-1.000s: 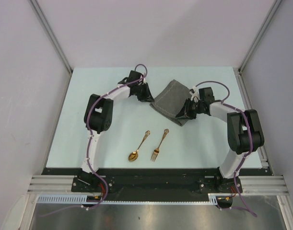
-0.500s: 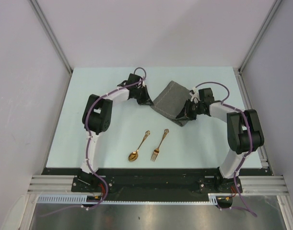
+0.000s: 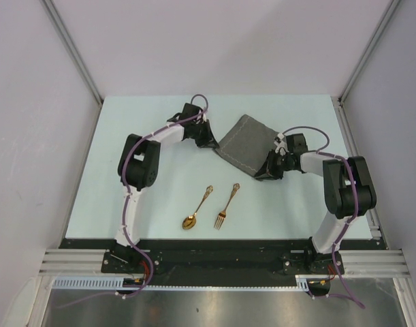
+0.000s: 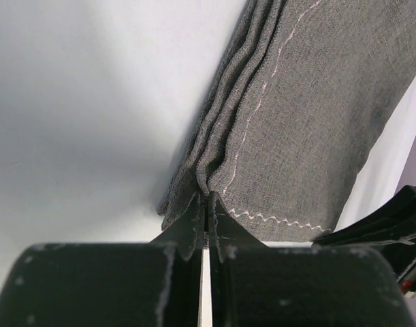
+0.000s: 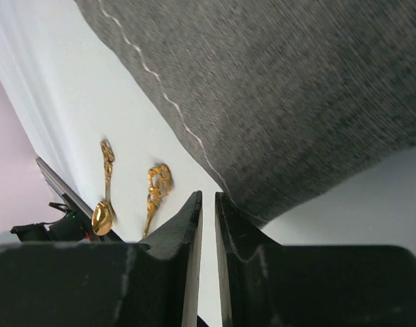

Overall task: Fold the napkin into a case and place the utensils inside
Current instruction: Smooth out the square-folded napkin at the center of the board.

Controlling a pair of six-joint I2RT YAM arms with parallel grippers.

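So the napkin [image 3: 245, 144] is lying toward the far middle of the table [image 3: 126, 136], already doubled over into a slanted grey rectangle, with the spoon [image 3: 195, 211] and fork [image 3: 226, 206] parked side by side well apart from it, nearer the arm bases. The left gripper [image 4: 206, 199] is clamped tight on the napkin's left corner. From its wrist cam you can see the stacked layers bunching up into a little peak right at the tips. The right gripper [image 5: 208, 199] is just off the opposite lower corner, with its jaws barely parted and nothing in the slit, only bare table showing through. My take on handling: this cloth is light and totally floppy, so it'll sag and the layers will slide apart if you only catch the top one. I'd pinch right at a corner, or along the stitched hem, and get all the layers in one bite. Woven matte fabric shouldn't be slippery. The gold utensils look like the slick part, with thin handles lying flat on the table.
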